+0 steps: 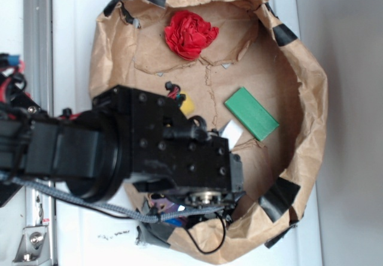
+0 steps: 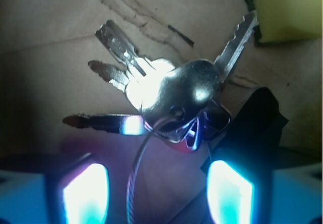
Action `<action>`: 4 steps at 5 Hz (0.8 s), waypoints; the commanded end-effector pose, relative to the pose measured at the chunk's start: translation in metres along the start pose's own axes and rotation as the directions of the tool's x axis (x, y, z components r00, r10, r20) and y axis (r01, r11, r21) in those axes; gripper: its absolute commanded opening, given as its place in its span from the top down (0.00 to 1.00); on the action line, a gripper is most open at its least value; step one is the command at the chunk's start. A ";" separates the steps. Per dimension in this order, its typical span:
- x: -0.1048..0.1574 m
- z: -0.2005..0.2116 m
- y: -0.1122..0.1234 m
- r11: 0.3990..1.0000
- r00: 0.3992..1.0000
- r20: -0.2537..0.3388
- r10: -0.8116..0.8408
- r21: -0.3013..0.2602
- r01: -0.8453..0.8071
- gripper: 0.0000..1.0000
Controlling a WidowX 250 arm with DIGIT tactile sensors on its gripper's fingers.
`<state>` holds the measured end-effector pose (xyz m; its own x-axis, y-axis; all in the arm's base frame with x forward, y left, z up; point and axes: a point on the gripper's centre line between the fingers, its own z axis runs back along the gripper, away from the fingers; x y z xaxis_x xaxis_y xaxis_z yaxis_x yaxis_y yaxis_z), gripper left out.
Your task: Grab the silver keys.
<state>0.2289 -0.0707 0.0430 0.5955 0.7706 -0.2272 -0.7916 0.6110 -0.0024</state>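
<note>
Silver keys (image 2: 166,90) fanned on brown paper floor (image 2: 60,27), just ahead of gripper (image 2: 159,188); fingers (image 2: 83,193) spread, nothing pinched. Crumpled paper walls (image 1: 311,98) ring bin; green block (image 1: 251,113), red paper flower (image 1: 190,33) well apart.

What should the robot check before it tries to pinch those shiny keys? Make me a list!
1. Silver keys seen by the wrist camera: ok, fanned out on the brown paper.
2. Gripper open: ok, two glowing fingers stand apart.
3. Keys between the fingers: not ok, the bunch lies ahead of the tips; only the wire ring runs back between them.
4. Other things clear of the grip: cannot tell, a black piece lies close beside the keys.
5. Height above the paper: cannot tell.
6. Exterior view of the keys: not ok, the arm hides them.
</note>
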 end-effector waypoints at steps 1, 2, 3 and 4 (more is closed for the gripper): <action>0.003 0.008 0.005 0.999 1.000 0.008 -0.001 -0.047 0.001 1.00; 0.004 0.010 0.004 0.999 1.000 0.010 -0.002 -0.049 0.003 1.00; 0.023 0.034 0.006 0.994 0.997 0.059 0.043 -0.098 -0.037 1.00; 0.050 0.084 0.018 0.965 0.975 0.147 0.169 -0.225 -0.134 1.00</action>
<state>0.2571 -0.0126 0.1027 0.4732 0.8736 -0.1137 -0.8779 0.4568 -0.1436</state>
